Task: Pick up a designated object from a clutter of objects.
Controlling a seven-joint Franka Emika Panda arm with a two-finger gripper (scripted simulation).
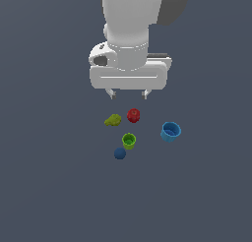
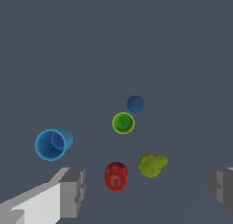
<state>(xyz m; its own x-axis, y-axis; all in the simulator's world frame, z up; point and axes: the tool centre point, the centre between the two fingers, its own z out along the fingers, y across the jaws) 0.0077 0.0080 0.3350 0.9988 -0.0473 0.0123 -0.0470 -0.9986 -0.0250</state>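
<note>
The bright blue cup [image 1: 170,132] with a flared rim stands upright on the grey floor at the exterior view's right, apart from the other items; it also shows in the wrist view [image 2: 52,144]. My gripper [image 1: 128,94] hangs open and empty above the clutter, over the red fruit [image 1: 133,115] and the yellow-green piece [image 1: 113,120]. In the wrist view its two grey fingers [image 2: 73,191] stand wide apart, and the gripper [image 2: 146,189] holds nothing. The blue cup lies off to the side of the gripper, outside the jaws.
The smaller green cup [image 1: 129,140] and dark blue ball [image 1: 119,153] sit close together in front of the fruit. In the wrist view the green cup [image 2: 123,123], ball [image 2: 135,103], red fruit [image 2: 116,176] and yellow-green piece [image 2: 152,164] cluster together.
</note>
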